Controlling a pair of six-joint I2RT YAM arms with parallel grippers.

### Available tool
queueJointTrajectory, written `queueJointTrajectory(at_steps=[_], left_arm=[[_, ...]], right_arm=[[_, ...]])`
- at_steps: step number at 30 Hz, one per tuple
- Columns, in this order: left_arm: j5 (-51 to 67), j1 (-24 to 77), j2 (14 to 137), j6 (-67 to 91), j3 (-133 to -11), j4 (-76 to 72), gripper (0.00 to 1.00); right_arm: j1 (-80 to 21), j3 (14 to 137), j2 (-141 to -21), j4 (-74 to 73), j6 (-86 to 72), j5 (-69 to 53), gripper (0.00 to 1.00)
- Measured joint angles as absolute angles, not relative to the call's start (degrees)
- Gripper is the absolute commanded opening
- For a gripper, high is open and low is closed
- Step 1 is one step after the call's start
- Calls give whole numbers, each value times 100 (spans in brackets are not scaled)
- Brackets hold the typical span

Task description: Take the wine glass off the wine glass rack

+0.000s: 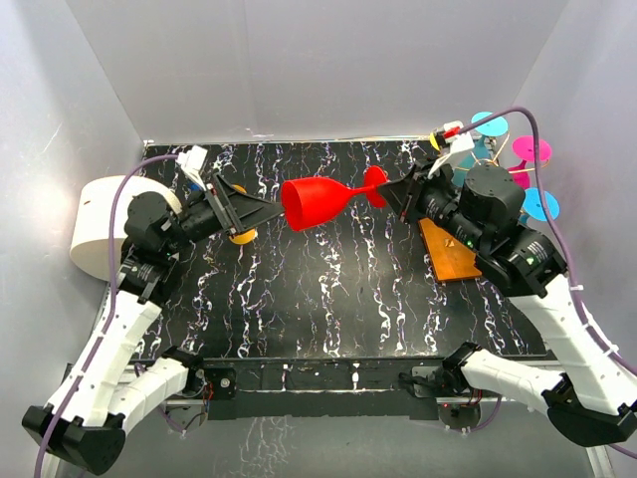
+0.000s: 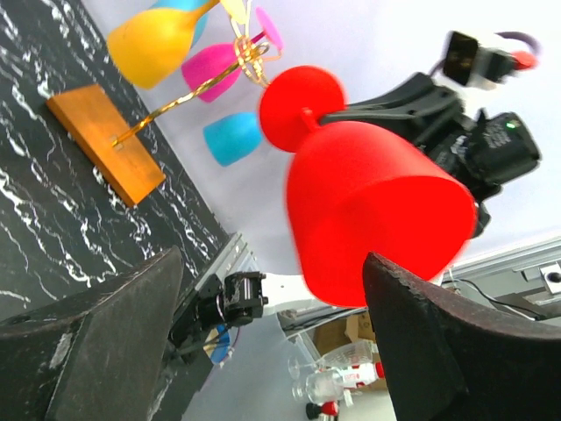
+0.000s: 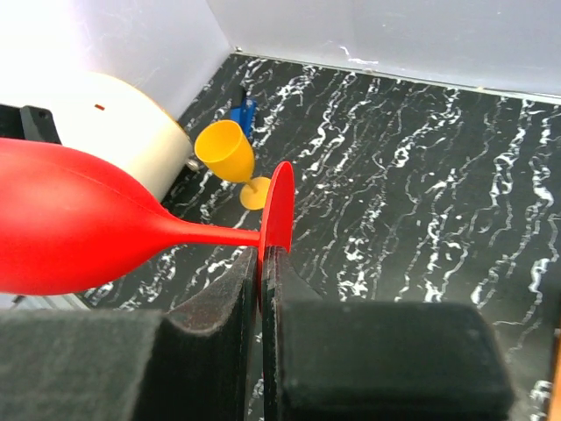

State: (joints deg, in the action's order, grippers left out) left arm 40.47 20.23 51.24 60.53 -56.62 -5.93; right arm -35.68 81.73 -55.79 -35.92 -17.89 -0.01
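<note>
Top view, wine glass: the red wine glass (image 1: 317,202) lies sideways in the air over the middle of the table (image 1: 318,299), well clear of the wine glass rack (image 1: 448,249) at the right.
Top view, right gripper: the right gripper (image 1: 398,194) is pinched on the glass's foot.
Top view, left gripper: the left gripper (image 1: 264,209) has its jaws spread just beside the bowl's mouth, not touching it; a yellow glass (image 1: 242,237) stands below.
Left wrist, wine glass: the red bowl (image 2: 377,219) hangs between the parted fingers (image 2: 105,333) and beyond them, apart from both.
Left wrist, rack: its orange base (image 2: 105,140) lies flat; yellow (image 2: 153,44), pink (image 2: 210,70) and blue (image 2: 232,136) glasses hang from the gold hooks.
Right wrist, grip: both pads (image 3: 219,351) are squeezed onto the rim of the foot disc (image 3: 280,215), with the stem running left to the bowl.
Right wrist, table: the yellow glass (image 3: 223,153) stands upright near a white roll (image 3: 114,123).
</note>
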Motion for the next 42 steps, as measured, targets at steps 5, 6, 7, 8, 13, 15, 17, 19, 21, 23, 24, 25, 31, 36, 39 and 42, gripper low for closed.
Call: queueJointTrajectory(at_steps=[5, 6, 7, 8, 13, 15, 17, 19, 21, 23, 24, 25, 31, 36, 39, 42], left_arm=[[3844, 2038, 4866, 5996, -5671, -600, 75], [3806, 2038, 4864, 5966, -5680, -561, 72], [3782, 2038, 4877, 5951, -5690, -532, 69], [3765, 2038, 4906, 5933, -5712, -499, 66], [3669, 2038, 5179, 5811, -6025, -167, 50], [3607, 2038, 5245, 5741, -6160, 12, 47], [3551, 2038, 5256, 5662, -6265, 209, 42], [3487, 2038, 5277, 5559, -6403, 460, 39], [3404, 2038, 5319, 5437, -6556, 740, 32], [3282, 2038, 5360, 5260, -6731, 1138, 24], [3216, 2038, 5374, 5203, -6796, 1282, 17], [3148, 2038, 5391, 5120, -6882, 1466, 11], [2641, 2038, 5507, 4589, -7456, 2580, 0], [1979, 2049, 5492, 4265, -7662, 3586, 0], [1520, 2049, 5446, 4097, -7662, 4217, 0], [1026, 2049, 5376, 3905, -7662, 4864, 0]], right_arm=[[-3568, 7975, -5610, -3236, -2161, -89, 0], [-3568, 7950, -5607, -3146, -2220, -128, 0], [-3568, 7924, -5607, -3052, -2265, -161, 0], [-3568, 7894, -5607, -2965, -2292, -200, 0], [-3568, 7719, -5614, -2626, -2394, -377, 0], [-3566, 7636, -5627, -2530, -2394, -416, 0], [-3566, 7542, -5658, -2408, -2390, -482, 0], [-3566, 7432, -5699, -2239, -2368, -565, 0], [-3566, 7343, -5765, -2093, -2353, -652, 0], [-3566, 7321, -5876, -2008, -2329, -746, 0], [-3559, 7321, -5948, -1942, -2322, -784, 0], [-3557, 7321, -6023, -1883, -2309, -827, 0], [-3562, 7251, -6298, -1586, -2333, -1026, 38], [-3573, 7196, -6320, -1428, -2320, -1052, 81], [-3581, 7094, -6208, -1372, -2191, -952, 92], [-3590, 7063, -6062, -1387, -2058, -731, 98]])
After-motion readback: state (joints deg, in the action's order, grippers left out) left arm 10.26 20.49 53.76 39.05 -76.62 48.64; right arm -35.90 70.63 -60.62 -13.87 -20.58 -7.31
